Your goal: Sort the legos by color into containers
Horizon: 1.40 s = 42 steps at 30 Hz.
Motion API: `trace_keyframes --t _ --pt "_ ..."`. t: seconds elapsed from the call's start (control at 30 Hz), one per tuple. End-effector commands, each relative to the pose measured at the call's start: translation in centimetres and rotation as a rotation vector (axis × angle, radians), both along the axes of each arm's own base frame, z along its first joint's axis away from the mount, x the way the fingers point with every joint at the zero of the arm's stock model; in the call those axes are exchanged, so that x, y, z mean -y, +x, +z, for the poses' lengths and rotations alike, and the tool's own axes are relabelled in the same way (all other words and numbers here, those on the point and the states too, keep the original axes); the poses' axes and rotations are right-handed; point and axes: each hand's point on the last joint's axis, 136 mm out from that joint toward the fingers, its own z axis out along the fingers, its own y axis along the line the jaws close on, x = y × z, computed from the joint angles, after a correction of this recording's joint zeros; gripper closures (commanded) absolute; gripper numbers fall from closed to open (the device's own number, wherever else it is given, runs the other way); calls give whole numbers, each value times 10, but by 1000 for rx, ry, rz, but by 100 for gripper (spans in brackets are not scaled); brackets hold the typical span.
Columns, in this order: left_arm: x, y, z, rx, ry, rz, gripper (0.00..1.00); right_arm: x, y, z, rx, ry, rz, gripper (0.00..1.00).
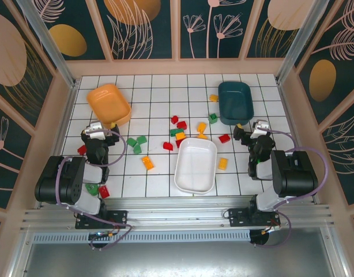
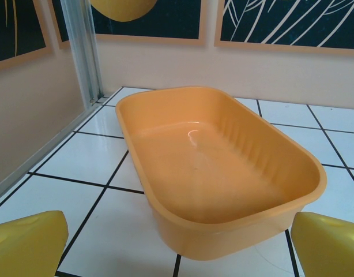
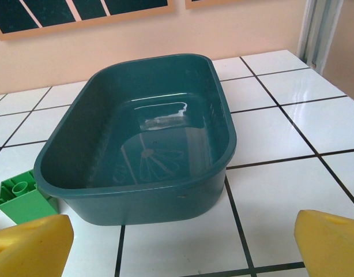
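Where my left claw hung: my left claw (image 2: 178, 245) was spread wide and empty, aimed at the orange tray (image 1: 109, 104).
Orange tray: empty, at the far left of the tabletop (image 1: 154, 98).
Left-side legos: none of the legos (image 1: 136, 144) sat in a tray; a red brick (image 1: 82, 149) lay beside my left arm, and two more bricks (image 1: 104, 191) lay close to its base.
Centre cluster: the mixed cluster (image 1: 179, 134) of red, green and yellow pieces lay touching, just beyond the empty white tray (image 1: 195, 167).
Teal tray: the teal tray (image 1: 234, 101) was empty at the far right, with a green brick (image 3: 21, 199) just beside its wall.
Right claw: my right claw (image 3: 180, 245) was spread wide, held nothing and faced the teal tray.
Risk at the base: I judged the bricks by my left base awkward to reach, so a cramped approach could flick them away.
Risk at the cluster: closing there could catch two colours at once and mix them in one tray.
Risk at the teal wall: a finger going for the green brick could shove the tray.
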Motion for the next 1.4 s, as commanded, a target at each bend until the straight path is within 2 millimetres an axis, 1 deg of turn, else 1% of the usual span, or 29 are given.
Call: trace_keyframes --t 0.0,0.03,0.1,0.17,0.2,0.27,0.3,0.33,0.37,0.4,0.43,0.47,0.5,0.53,0.57,0.6,0.63,0.67,0.73,0.8,0.87,0.93,0.97,1.1,1.2,1.27,1.37 --pt "-2 6 23 29 14 5 1 3 9 22 34 -27 -43 1" --pt "-1 10 29 10 17 -4 1 1 11 27 22 -44 -58 1" --pt "4 16 53 4 2 -29 1 -15 14 46 28 -112 -35 1" --pt "8 12 82 60 -65 -42 1 -38 12 76 81 -198 -20 1" --pt "7 8 95 90 -107 -33 1 -51 10 97 118 -235 0 1" --pt "0 -2 121 158 -212 11 1 -71 6 132 162 -235 24 1" --pt "-5 -5 130 170 -271 42 1 -74 5 147 167 -201 15 1" --pt "-6 -6 138 169 -305 55 1 -73 5 161 162 -151 -7 1" --pt "-6 -7 145 164 -341 61 1 -65 6 175 135 -42 -62 1" --pt "-5 -7 153 160 -383 58 1 -55 6 178 98 68 -123 1" --pt "-4 -7 158 159 -433 53 1 -44 6 172 43 159 -181 1" --pt "-1 -7 165 165 -507 47 1 -24 6 160 -34 270 -273 1" --pt "2 -7 169 172 -589 33 1 -2 3 144 -108 371 -383 1" --pt "6 -7 170 174 -643 17 1 10 5 133 -156 432 -400 1" --pt "9 -9 166 162 -686 8 1 10 9 122 -208 494 -331 8" --pt "4 -11 157 157 -732 41 1 9 10 112 -249 541 -292 15" --pt "-2 -13 148 165 -795 90 1 8 8 107 -272 556 -289 20" --pt "-7 -15 141 174 -811 123 1 3 6 102 -294 552 -282 22" --pt "-8 -13 135 140 -756 132 3 -14 1 97 -338 510 -241 23" --pt "-11 -6 124 33 -696 187 10 -38 -7 84 -408 443 -205 24" --pt "-11 6 110 -97 -623 219 12 -63 -17 67 -478 386 -157 24" --pt "-12 19 99 -204 -576 253 13 -84 -28 47 -547 350 -124 24" --pt "-14 24 88 -264 -552 280 13 -93 -34 38 -579 338 -101 25" --pt "-22 50 66 -368 -478 327 17 -128 -63 7 -700 312 0 28" --pt "-27 63 47 -426 -453 341 22 -141 -85 -9 -766 254 26 28" --pt "-31 68 31 -471 -457 352 28 -143 -99 -19 -809 231 27 28" --pt "-35 72 17 -503 -454 366 29 -149 -117 -31 -850 217 48 28"
